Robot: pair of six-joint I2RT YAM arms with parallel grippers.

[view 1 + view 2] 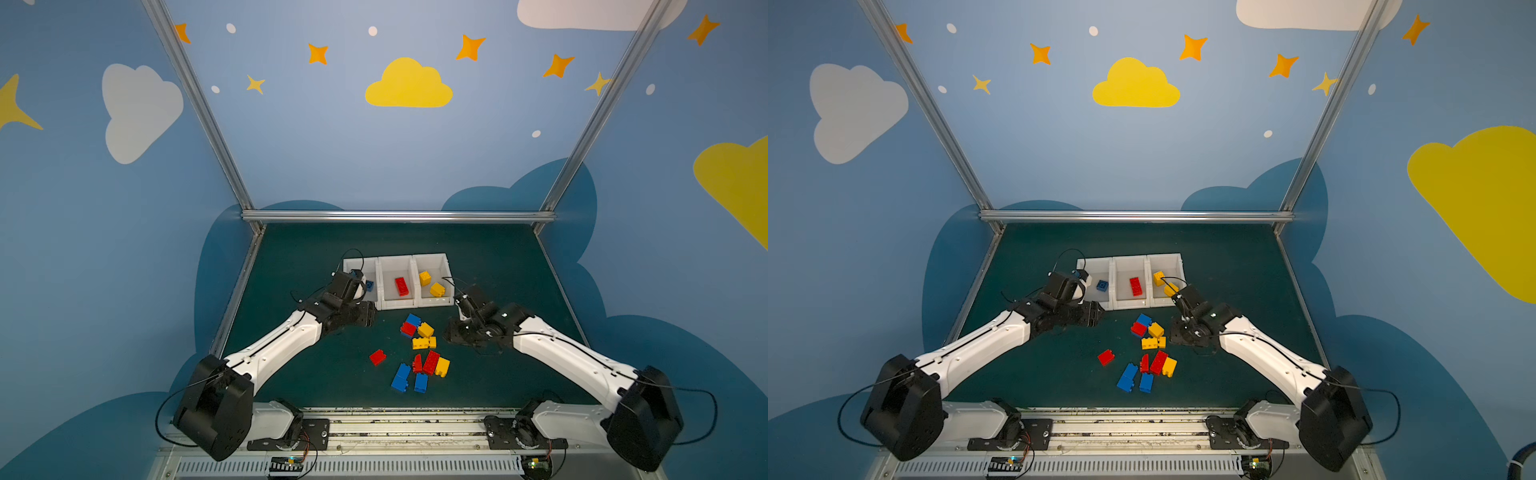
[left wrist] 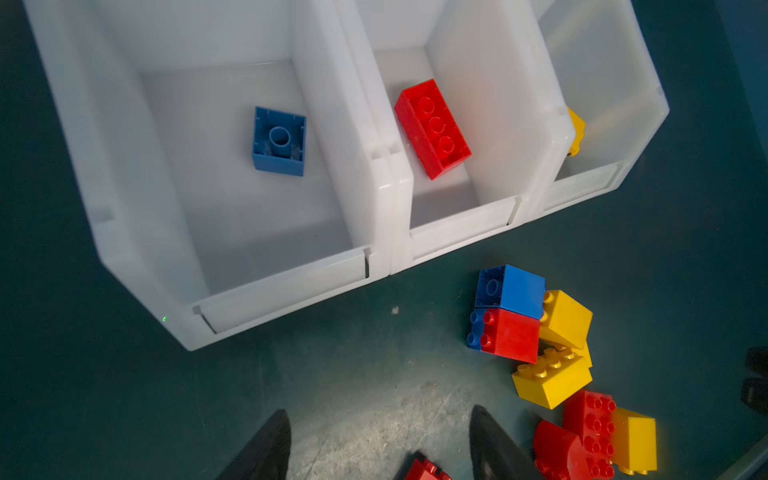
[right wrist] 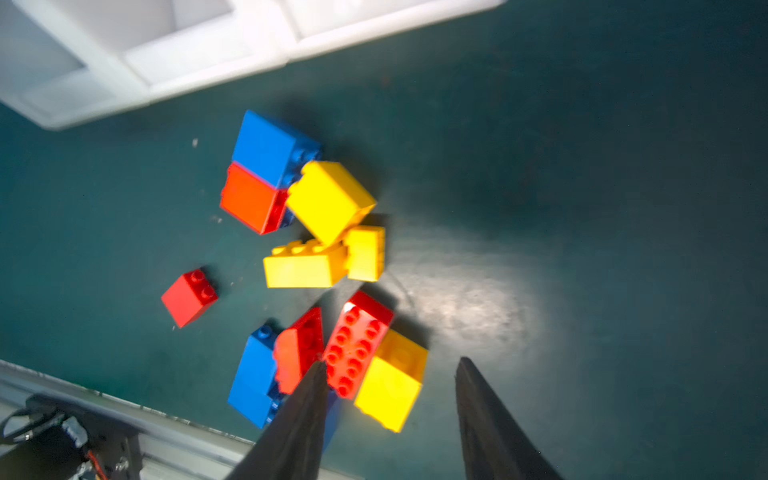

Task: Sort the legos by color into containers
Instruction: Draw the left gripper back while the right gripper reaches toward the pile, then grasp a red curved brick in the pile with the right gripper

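Observation:
Three joined white containers (image 1: 432,258) (image 2: 124,174) stand at mid-table. The left one holds a blue brick (image 1: 369,285) (image 2: 279,141), the middle a red oblong brick (image 1: 401,286) (image 2: 432,129), the right two yellow bricks (image 1: 430,284). Several loose legos (image 1: 419,332) (image 3: 328,199) in red, yellow and blue lie on the mat in front, with one red brick (image 1: 377,357) apart. My left gripper (image 1: 368,318) (image 2: 380,409) hangs open and empty before the left container. My right gripper (image 1: 451,332) (image 3: 391,361) is open over the pile's right side, gripping nothing.
The dark green mat (image 1: 498,270) is bounded by aluminium frame posts at the back corners and a metal rail (image 1: 395,424) along the front edge. Both arms reach in from the front corners, on either side of the pile.

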